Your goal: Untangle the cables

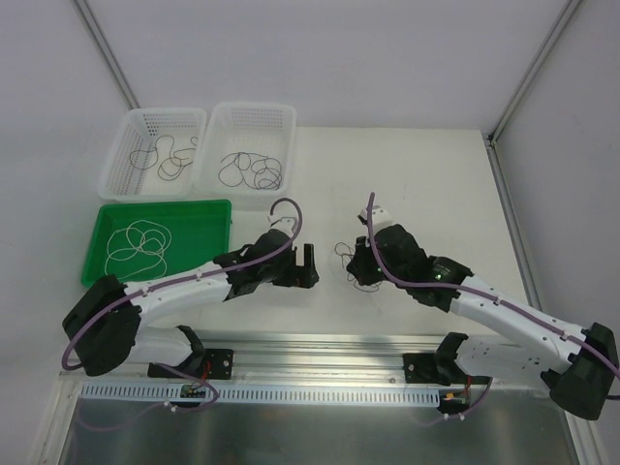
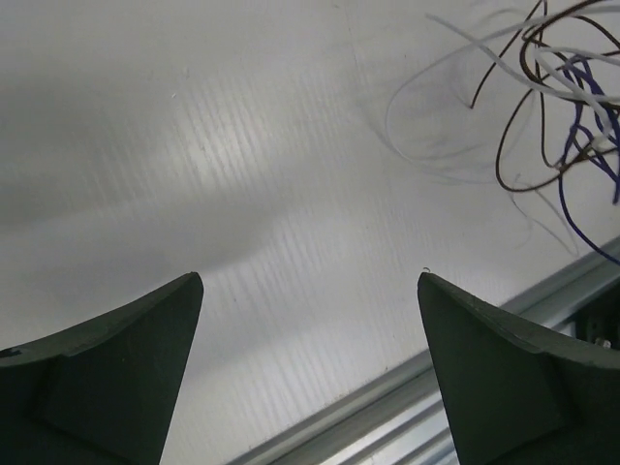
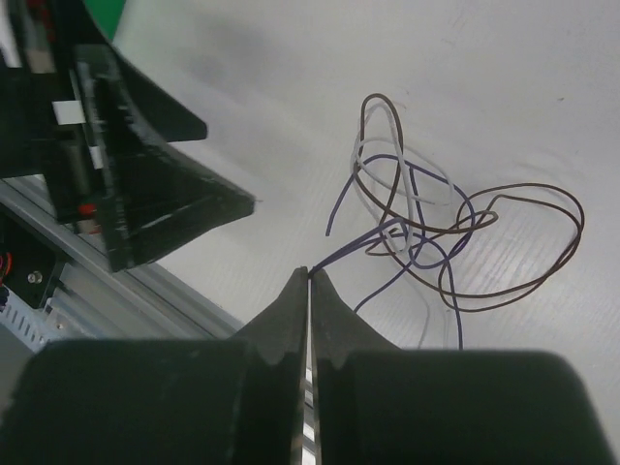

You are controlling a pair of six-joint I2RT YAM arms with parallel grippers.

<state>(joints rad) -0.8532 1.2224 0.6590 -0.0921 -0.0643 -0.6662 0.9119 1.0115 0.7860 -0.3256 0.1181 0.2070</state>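
A small tangle of thin cables [image 1: 349, 263], purple, brown and white, lies on the white table between the two arms. In the right wrist view the tangle [image 3: 426, 228] spreads just beyond my right gripper [image 3: 309, 272], which is shut with its tips pinching the end of a purple cable [image 3: 349, 254]. My left gripper [image 2: 310, 281] stands open with nothing between its fingers, a little left of the tangle [image 2: 552, 107]. From above, the left gripper [image 1: 308, 263] faces the right gripper [image 1: 355, 269] across the cables.
Two white baskets [image 1: 145, 126] [image 1: 254, 121] at the back left each hold loose dark cables. A green tray [image 1: 203, 218] in front of them holds white cable loops. An aluminium rail [image 1: 320, 344] runs along the table's near edge.
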